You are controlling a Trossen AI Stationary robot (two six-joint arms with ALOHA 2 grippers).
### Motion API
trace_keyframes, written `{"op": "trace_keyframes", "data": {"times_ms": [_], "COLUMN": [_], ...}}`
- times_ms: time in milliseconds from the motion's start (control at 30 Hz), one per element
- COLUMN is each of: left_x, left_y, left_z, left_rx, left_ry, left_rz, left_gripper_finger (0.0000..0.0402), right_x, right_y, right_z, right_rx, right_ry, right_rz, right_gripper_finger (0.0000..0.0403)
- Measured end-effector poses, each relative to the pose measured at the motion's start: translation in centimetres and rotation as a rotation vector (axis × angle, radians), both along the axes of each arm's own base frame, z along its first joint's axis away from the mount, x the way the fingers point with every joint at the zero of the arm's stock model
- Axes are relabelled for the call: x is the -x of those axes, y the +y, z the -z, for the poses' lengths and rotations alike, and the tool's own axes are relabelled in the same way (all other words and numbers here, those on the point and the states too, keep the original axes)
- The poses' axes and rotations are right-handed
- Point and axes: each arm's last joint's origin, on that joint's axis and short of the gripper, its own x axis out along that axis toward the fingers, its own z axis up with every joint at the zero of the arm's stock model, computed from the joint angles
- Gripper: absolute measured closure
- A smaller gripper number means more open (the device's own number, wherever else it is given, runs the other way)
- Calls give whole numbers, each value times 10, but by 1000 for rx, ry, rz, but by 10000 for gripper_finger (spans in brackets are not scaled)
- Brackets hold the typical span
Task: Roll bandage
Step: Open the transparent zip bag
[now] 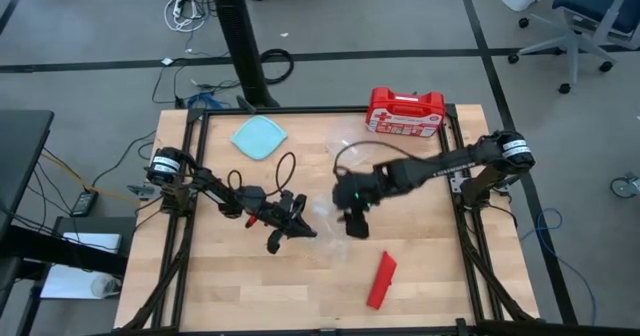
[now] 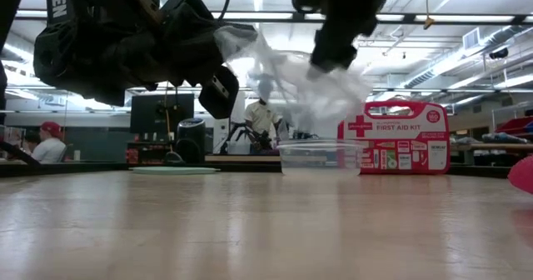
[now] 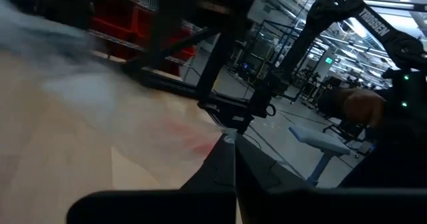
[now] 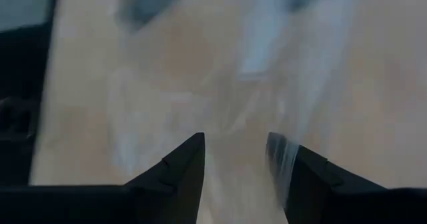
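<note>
Bandage (image 1: pixel 381 280) is left lying near the table's (image 1: pixel 450 266) front edge, untouched, while a clear bag (image 2: pixel 287 72) is lifted mid-table, pinched in the closed left gripper (image 1: pixel 300 226). The right gripper (image 1: pixel 357 223), partly open, is set at the bag, apparently to spread it.

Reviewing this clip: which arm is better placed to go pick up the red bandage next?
Probably the right. The bandage lies on the right gripper's side of the table, nearer it. The left gripper is shut on the clear plastic bag, so it's occupied.

first-aid kit (image 1: pixel 404 112): back right | teal lid (image 1: pixel 259 137): back left | clear bag (image 1: pixel 325 211): centre
</note>
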Motion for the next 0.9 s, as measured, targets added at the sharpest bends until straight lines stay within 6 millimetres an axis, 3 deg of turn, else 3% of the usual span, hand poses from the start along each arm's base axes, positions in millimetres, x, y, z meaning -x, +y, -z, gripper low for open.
{"op": "trace_keyframes", "data": {"times_ms": [133, 267, 433, 533, 700, 767, 900], "left_x": [0, 0, 0, 0, 0, 0, 0], "left_y": [0, 1, 1, 1, 1, 1, 1], "left_z": [0, 0, 0, 1, 1, 0, 0], "left_rx": [0, -7, -8, -9, -14, -14, -12], "left_ry": [-1, -3, -2, 4, 2, -2, -9], "left_rz": [-4, -15, -17, -17, -18, -16, -14], "left_gripper_finger": [401, 402, 402, 402, 402, 402, 402], "right_x": [-5, -5, -7, -6, -10, -10, -9], "right_y": [6, 2, 6, 1, 15, 22, 27], "right_z": [3, 6, 5, 7, 0, -1, 1], "right_rx": [-109, -46, -96, -64, -162, -113, 175], "right_ry": [-8, 6, -16, 7, -114, -153, -185], "right_rz": [-81, -11, -92, -42, -332, -390, -403], "right_gripper_finger": [239, 239, 249, 264, 285, 287, 280]}}
